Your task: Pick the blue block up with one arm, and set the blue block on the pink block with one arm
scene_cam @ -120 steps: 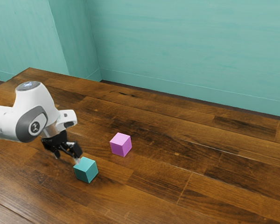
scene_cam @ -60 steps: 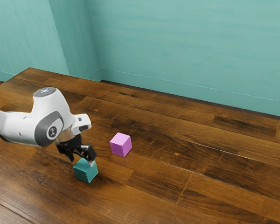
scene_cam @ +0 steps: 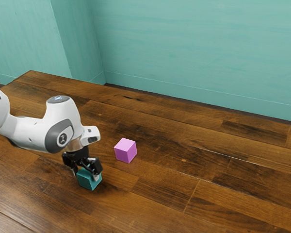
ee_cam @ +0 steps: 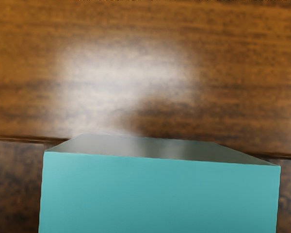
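Note:
The blue block [scene_cam: 90, 183], teal in colour, rests on the wooden floor near the front, at the exterior view's left. My gripper [scene_cam: 88, 174] has come down over it, open, with a finger on either side of the block's top. In the wrist view the blue block [ee_cam: 160, 194] lies right under my hand, its top face and one side showing. The pink block [scene_cam: 125, 150] stands on the floor a short way beyond and toward the exterior view's right of the blue one, apart from it.
Dark wooden planks [scene_cam: 199, 160] stretch out toward the exterior view's right. A teal wall [scene_cam: 194, 48] closes the back, with a corner at the exterior view's left.
My hand has moved toward the exterior view's right and down, from beside the blue block to directly over it with the fingers lowered around its top. Neither block has moved.

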You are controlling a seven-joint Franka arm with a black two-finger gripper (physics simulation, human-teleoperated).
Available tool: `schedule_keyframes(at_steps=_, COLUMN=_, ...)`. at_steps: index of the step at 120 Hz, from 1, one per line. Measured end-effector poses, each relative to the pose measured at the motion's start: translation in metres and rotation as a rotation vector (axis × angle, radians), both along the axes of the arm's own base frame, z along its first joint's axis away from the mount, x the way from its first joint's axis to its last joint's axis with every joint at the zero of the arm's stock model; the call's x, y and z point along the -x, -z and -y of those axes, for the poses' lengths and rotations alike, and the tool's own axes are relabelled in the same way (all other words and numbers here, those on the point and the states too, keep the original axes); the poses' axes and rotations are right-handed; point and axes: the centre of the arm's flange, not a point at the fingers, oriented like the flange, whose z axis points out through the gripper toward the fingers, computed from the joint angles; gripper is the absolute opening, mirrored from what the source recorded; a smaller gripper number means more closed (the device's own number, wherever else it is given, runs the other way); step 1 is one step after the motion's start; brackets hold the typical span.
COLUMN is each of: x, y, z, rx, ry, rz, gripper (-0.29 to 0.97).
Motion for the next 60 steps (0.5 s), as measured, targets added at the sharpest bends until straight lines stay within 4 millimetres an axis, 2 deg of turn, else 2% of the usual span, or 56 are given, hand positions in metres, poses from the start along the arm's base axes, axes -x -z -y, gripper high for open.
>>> schedule_keyframes(at_steps=14, x=-0.0029, y=0.0064, z=-0.0004, rx=-0.003, ry=0.005, rz=-0.001, gripper=0.68)
schedule_keyframes(at_steps=44, x=-0.0049, y=0.0048, z=0.0004, rx=-0.005, ry=0.031, rz=0.033, gripper=0.66)
schedule_keyframes(at_steps=60, x=-0.0054, y=0.0043, z=0.0003, rx=-0.005, ry=0.035, rz=0.040, gripper=0.55)
